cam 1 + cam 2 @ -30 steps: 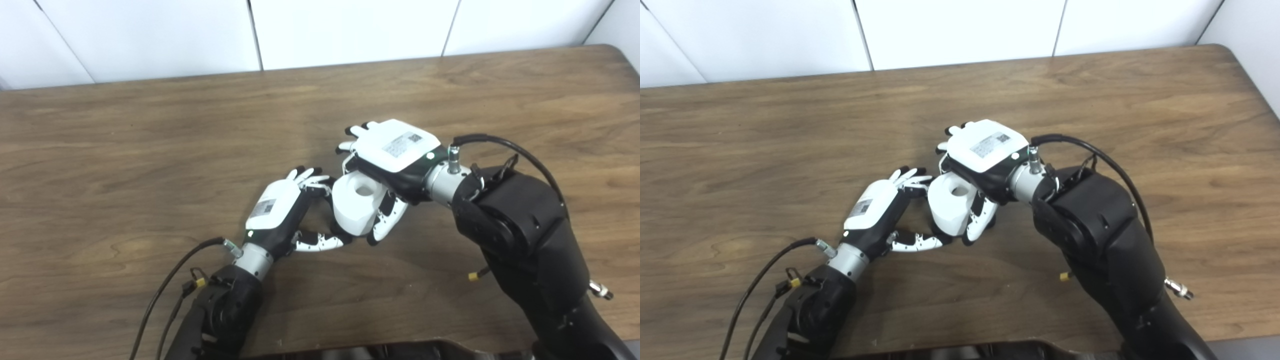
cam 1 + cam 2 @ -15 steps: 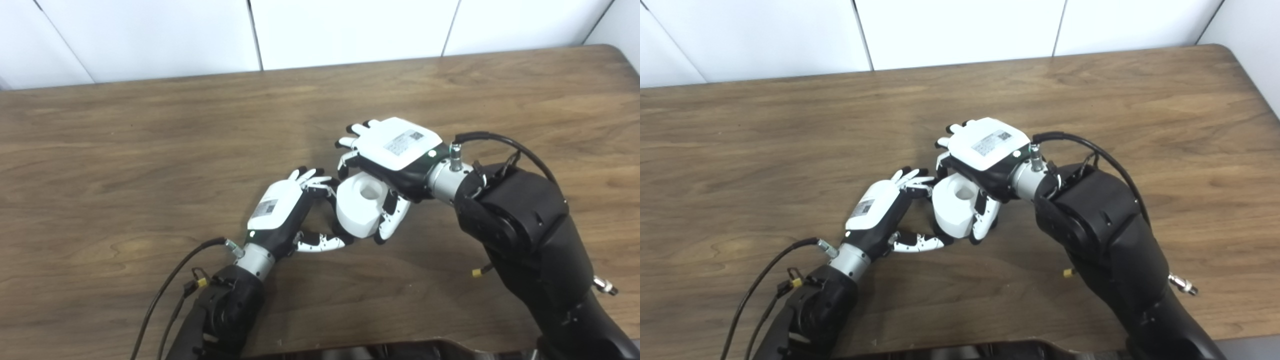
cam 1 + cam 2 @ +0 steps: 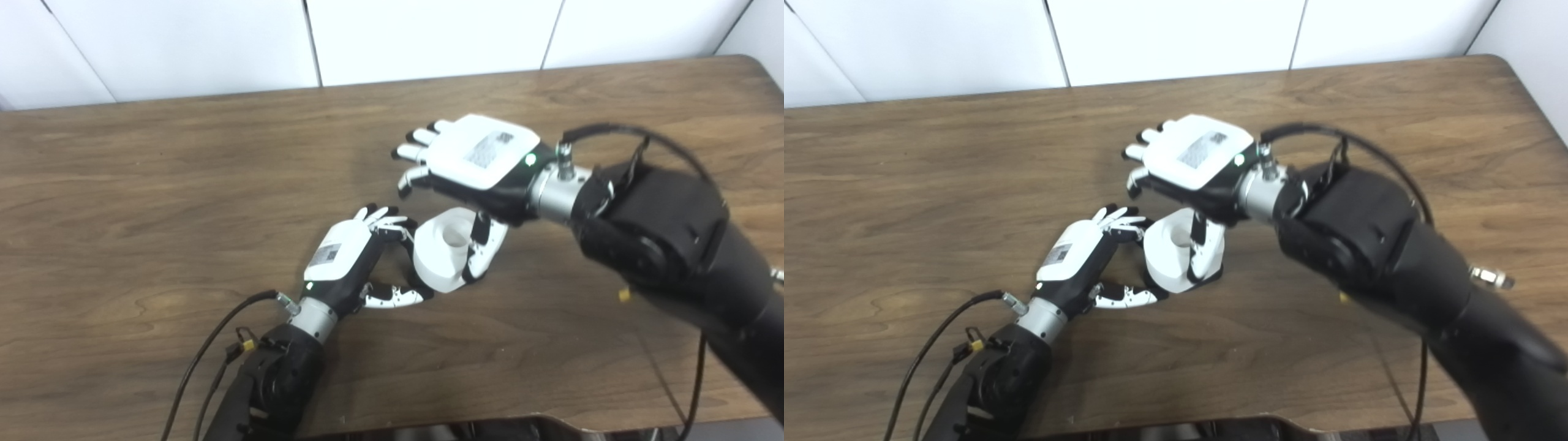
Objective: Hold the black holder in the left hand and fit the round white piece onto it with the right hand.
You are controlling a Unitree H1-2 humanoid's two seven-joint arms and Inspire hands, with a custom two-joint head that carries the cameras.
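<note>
Hands number two, each with a smooth white back plate bearing a printed label, black palm, and jointed white-and-black fingers; dark cables loop from both wrists. One round white piece (image 3: 445, 248) sits on the desk (image 3: 153, 184) between them, a squat matte cylinder with a circular hollow in its top, standing upright. One black holder is named in the task, but only a sliver of dark material shows beside and under the white piece, so its shape cannot be told.

Left hand (image 3: 355, 260) lies low at the piece's left side, fingers curled toward it and thumb stretched along the desk to its base; whether it truly clamps anything there is hidden.

Right hand (image 3: 1188, 159) hovers above and behind the piece, back plate up, fingers (image 3: 1142, 144) spread out and gripping nothing, while its thumb (image 3: 1200, 254) hangs down against the piece's right wall.

Desk surface is brown wood grain with a rounded far corner, set against plain white wall panels (image 3: 429, 30).
</note>
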